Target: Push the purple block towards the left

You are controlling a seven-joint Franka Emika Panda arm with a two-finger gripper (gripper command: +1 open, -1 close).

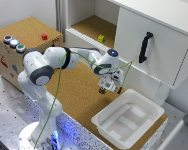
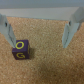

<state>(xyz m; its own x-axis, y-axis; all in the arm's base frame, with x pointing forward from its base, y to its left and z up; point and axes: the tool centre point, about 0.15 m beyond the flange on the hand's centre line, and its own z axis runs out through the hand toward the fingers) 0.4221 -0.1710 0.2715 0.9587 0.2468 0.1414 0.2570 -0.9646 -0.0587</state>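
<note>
The purple block (image 2: 21,49) lies on the cork surface and carries yellow letters on its top and side. In the wrist view it sits between my two fingers, close to one finger (image 2: 6,31) and far from the other (image 2: 71,31). My gripper (image 2: 37,46) is open, with its jaws wide apart and nothing held. In the exterior view the gripper (image 1: 108,90) hangs low over the cork board, just beside the white bin, and I cannot make out the block there.
A white plastic bin (image 1: 129,117) stands at the exterior view's right of the gripper. Behind is a white cabinet with a black handle (image 1: 145,47) and an open compartment holding a yellow block (image 1: 101,38). A cork-topped box with buttons (image 1: 14,43) stands at the left.
</note>
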